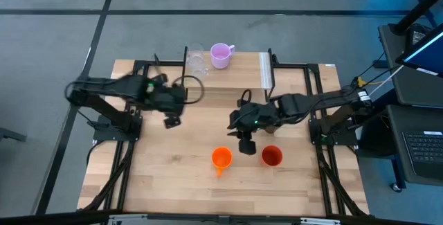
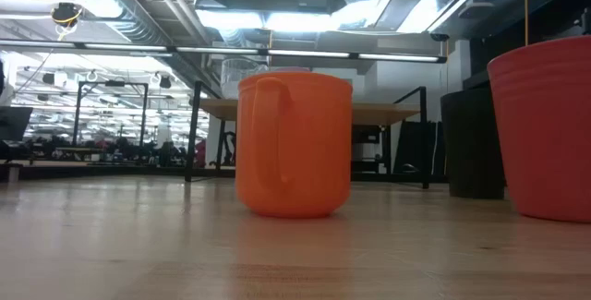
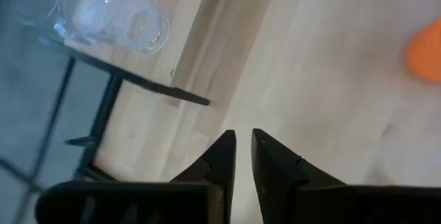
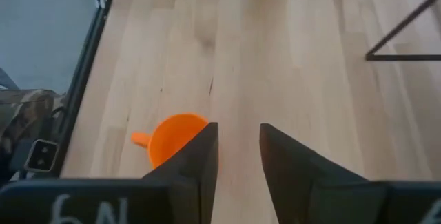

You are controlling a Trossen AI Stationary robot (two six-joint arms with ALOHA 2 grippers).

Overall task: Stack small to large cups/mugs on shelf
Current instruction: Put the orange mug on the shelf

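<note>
Shelf [image 1: 228, 86] stands at the far side of the table [image 1: 173, 183], its white strip [image 1: 264, 69] along the right-hand end. On its far edge sit the lilac mug [image 1: 221, 55] and, just beside it to the left, the clear glasses [image 1: 196, 60]; the left wrist view shows those glasses [image 3: 114, 14] clustered at a corner of the board, touching one another.

Orange mug [image 1: 221, 158] rests upright on the table near the front, handle toward the front edge. Orange-red cup [image 1: 271, 156] stands near it to the right, apart. In the low view the mug [image 2: 294, 143] is central with its handle on the left, the cup [image 2: 543, 129] at the right edge, and a black cup [image 2: 472, 143] stands behind, between them.

Left gripper [image 1: 172, 120] hangs over the table, just in front of and left of the shelf's left end, holding nothing; its fingers [image 3: 219, 158] are nearly pressed together, a thin slit between them.

Right gripper [image 1: 247, 146] hangs between mug and cup, just behind them. Its fingers [image 4: 200, 158] are spread a little, gripping nothing; the mug [image 4: 172, 136] stands well below them.
</note>
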